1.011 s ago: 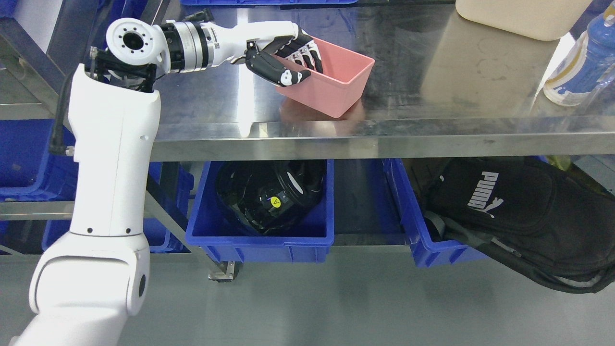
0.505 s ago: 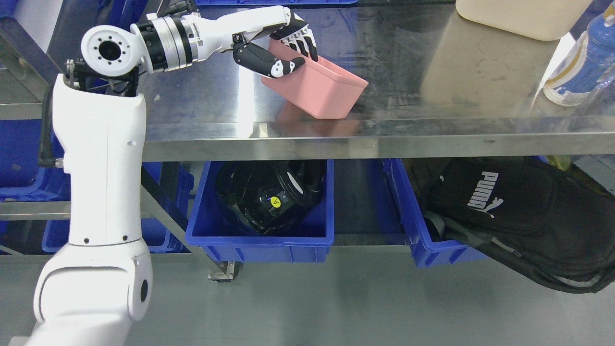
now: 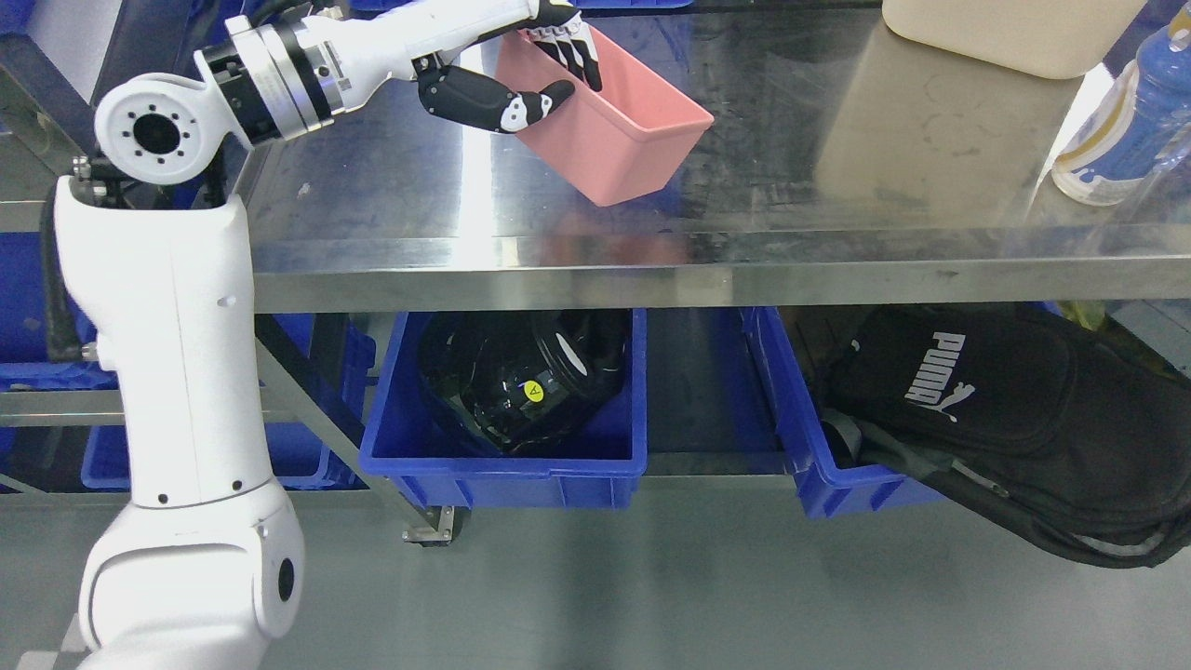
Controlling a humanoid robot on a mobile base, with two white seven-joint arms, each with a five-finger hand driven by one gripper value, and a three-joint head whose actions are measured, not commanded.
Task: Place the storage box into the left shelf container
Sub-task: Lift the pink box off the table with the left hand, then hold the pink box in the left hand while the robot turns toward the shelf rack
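The pink storage box (image 3: 619,130) hangs tilted above the steel table (image 3: 744,251), its open side facing up and right. My left hand (image 3: 535,70) is shut on the box's left rim, with the fingers (image 3: 572,51) inside and the thumb (image 3: 498,102) on the outer wall. The white left arm rises from the lower left of the head view. Blue shelf containers (image 3: 28,307) show at the far left behind the arm, mostly hidden. The right arm is out of sight.
Under the table a blue bin (image 3: 507,465) holds a black helmet (image 3: 521,377). A second blue bin (image 3: 819,465) carries a black bag (image 3: 1005,419). A beige container (image 3: 1005,33) and a blue bottle (image 3: 1126,121) stand at the table's right.
My left hand has lifted the pink box off the table, up and slightly left, and tilted it further. The arm's elbow has swung left.
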